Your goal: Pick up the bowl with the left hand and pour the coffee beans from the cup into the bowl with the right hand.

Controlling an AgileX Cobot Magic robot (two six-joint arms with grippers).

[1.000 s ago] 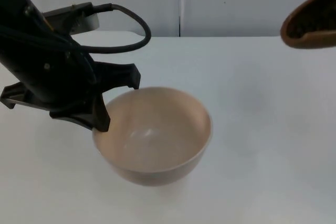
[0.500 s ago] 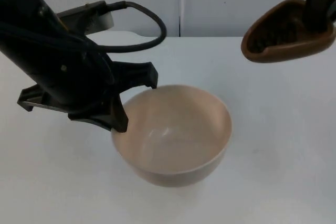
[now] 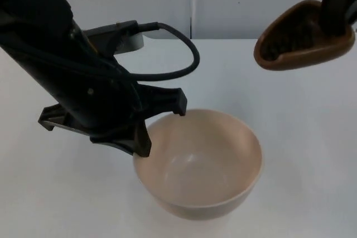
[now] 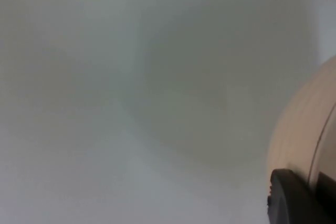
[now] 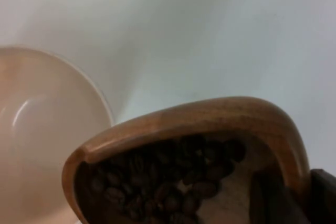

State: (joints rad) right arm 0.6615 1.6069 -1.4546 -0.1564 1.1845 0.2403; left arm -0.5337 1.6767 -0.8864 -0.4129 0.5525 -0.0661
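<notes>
Where grey partition wall (image 3: 251, 4) rises, white table (image 3: 301, 137) ends.

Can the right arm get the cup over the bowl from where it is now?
Probably yes: the right gripper holds the cup up beside the bowl, whose open mouth faces it; the left gripper grips the far rim.

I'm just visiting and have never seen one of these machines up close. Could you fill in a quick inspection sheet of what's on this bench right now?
Surface: white table, bare around the bowl.
Job's things: beige bowl, nothing in it; brown wooden cup tilted, coffee beans inside.
Clutter: nothing seen.
Grippers: left gripper clamps the bowl's rim; right gripper holds the cup up, beside the bowl.
Cables: robot's own, not inspected.
Surroundings: grey partition wall behind the table.
</notes>
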